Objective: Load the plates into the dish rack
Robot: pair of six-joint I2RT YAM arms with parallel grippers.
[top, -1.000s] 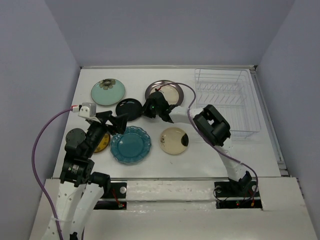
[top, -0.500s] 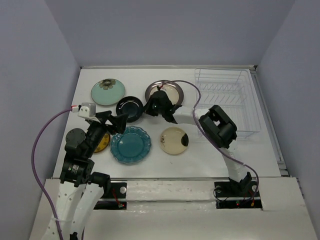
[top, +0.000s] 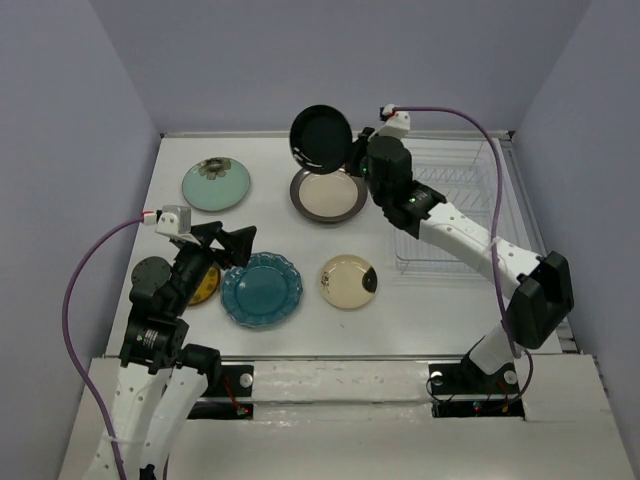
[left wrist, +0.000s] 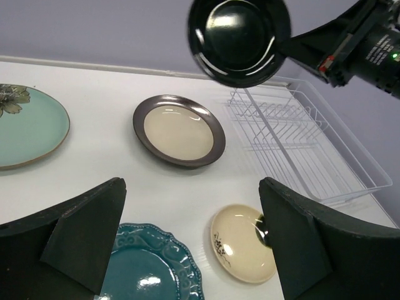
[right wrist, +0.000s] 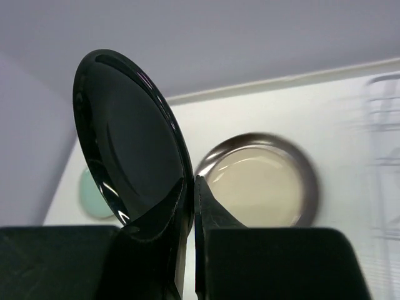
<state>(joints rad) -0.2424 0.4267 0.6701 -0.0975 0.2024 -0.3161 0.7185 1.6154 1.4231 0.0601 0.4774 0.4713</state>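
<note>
Clamped on the rim of the glossy black plate (top: 321, 137), the right arm's jaws held it up on edge, high above the counter (top: 420, 310) and over the silver-rimmed plate (top: 327, 194). Gripping it by the rim and holding it upright seemed sensible to me, since a plate must go edge-down between the thin bars of the dish rack (top: 470, 170). That stood just to the right, with no plate in it that I could see.

The left arm's jaws hung wide apart with nothing in them, well above the scalloped teal plate (top: 261, 288), perhaps kept there so as not to cross the other arm.

Flat on the counter lay the mint plate (top: 216, 185) and the cream plate (top: 348, 281). A yellow-orange plate (top: 207, 287) showed partly from under the left arm. I judged the loading barely begun.
</note>
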